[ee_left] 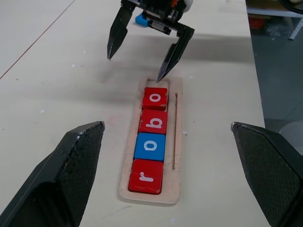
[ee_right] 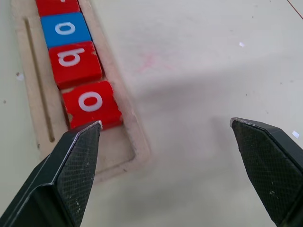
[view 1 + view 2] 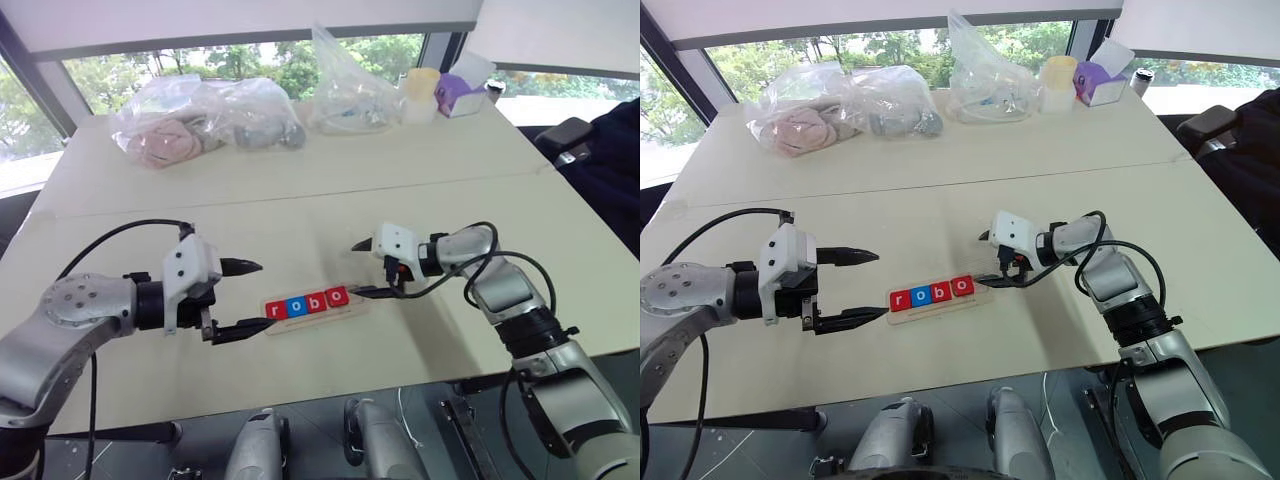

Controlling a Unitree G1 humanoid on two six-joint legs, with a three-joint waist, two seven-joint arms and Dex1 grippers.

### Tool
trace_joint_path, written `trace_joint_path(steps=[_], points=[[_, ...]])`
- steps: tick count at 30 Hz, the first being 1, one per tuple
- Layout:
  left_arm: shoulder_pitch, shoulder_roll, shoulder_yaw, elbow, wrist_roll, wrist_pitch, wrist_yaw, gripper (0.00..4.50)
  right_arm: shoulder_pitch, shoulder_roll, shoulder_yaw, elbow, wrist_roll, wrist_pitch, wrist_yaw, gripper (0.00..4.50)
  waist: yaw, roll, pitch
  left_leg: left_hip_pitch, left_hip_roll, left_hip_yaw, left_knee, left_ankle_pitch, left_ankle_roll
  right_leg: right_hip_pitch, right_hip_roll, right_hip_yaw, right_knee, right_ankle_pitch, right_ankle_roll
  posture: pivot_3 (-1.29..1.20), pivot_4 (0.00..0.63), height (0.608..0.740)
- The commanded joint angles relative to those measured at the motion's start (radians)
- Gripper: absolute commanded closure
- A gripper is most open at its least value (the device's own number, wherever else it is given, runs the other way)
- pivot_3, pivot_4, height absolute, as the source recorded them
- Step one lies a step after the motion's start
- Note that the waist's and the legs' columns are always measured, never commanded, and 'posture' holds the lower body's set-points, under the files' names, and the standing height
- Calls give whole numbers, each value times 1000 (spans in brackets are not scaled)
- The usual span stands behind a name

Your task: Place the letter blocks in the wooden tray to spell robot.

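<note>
The wooden tray [image 3: 352, 304] lies on the table between my two grippers. In it sit several letter blocks in a row: a red r [image 3: 277, 310], a blue o [image 3: 297, 306], a red b [image 3: 316, 301] and a red o [image 3: 337, 296], this last one slightly askew [image 2: 90, 101]. My right gripper [image 3: 355, 270] is open and empty at the tray's right end, with one fingertip [image 1: 160, 75] low over the bare end of the tray beside the red o. My left gripper [image 3: 264, 295] is open and empty just off the tray's left end. A small blue thing [image 1: 140, 19] shows behind the right gripper; I cannot tell what it is.
Clear plastic bags [image 3: 200, 120] with soft things, a yellowish cup [image 3: 420, 95] and a purple box [image 3: 462, 97] stand along the table's far edge. A seam [image 3: 300, 195] crosses the tabletop behind the grippers. The table's front edge [image 3: 300, 405] runs close below the arms.
</note>
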Motion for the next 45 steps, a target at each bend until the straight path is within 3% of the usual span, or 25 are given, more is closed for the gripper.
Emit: trace_joint_path(steps=[1,19,25,29,37,43,45], points=[[-5,5,21,-16,-12,-3,-1,0,-21,10,4,25,-21,-53,-19,28,0,0,0,0,0,0,0,0,0,0,0,0,0,0,0,0,150,740],[22,6,40,-29,-15,0,4,0,-17,57,30,10,-39,-68,-20,28,0,0,0,0,0,0,0,0,0,0,0,0,0,0,0,0,150,740],[29,6,40,-30,-14,-4,2,0,-17,-5,8,-17,-47,-73,-4,28,0,0,0,0,0,0,0,0,0,0,0,0,0,0,0,0,150,740],[25,5,32,-22,-8,-10,-1,0,-24,-60,-88,-61,10,18,-37,28,1,0,0,0,0,0,0,0,0,0,-1,0,0,0,0,0,150,740],[19,-9,13,-13,3,-26,-3,0,47,-41,-317,-153,23,319,-372,28,1,0,0,0,0,0,-1,0,0,-1,0,0,0,0,-1,0,150,740],[2,-16,-13,8,15,-45,-18,0,144,122,-469,-383,17,764,-707,28,-1,0,0,-1,0,0,-1,0,0,-2,0,0,0,-1,-1,0,150,740],[-16,-19,-29,23,21,-52,-29,0,136,226,-516,-435,-18,893,-852,28,-2,0,0,-1,0,0,-1,0,0,-2,0,1,0,-1,-1,0,150,740]])
